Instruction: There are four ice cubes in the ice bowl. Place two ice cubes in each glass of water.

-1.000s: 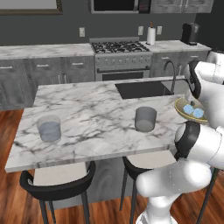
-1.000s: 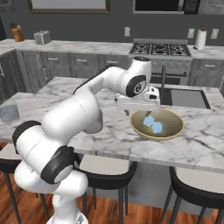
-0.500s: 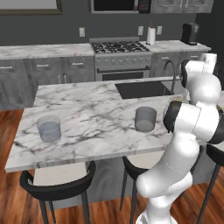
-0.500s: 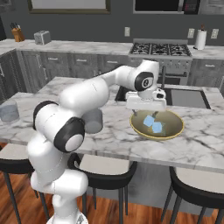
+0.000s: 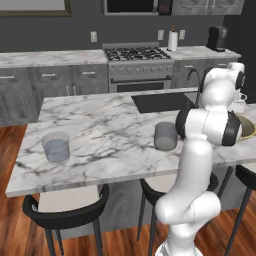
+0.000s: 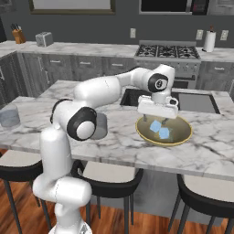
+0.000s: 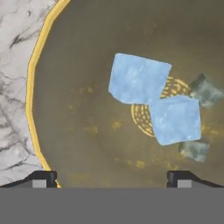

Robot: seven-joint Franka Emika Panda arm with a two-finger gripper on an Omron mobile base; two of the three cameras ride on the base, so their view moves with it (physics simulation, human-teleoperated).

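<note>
ice bowl (image 5: 247, 131) — mostly behind arm | ice cubes (image 7: 139, 79) — two clear, two murky

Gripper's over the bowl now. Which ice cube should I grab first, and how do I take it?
Probably the upper cube: three of its sides are free. Come straight down with the open gripper and close across its free flat faces, away from the corner touching the second cube in the ice bowl.
</note>
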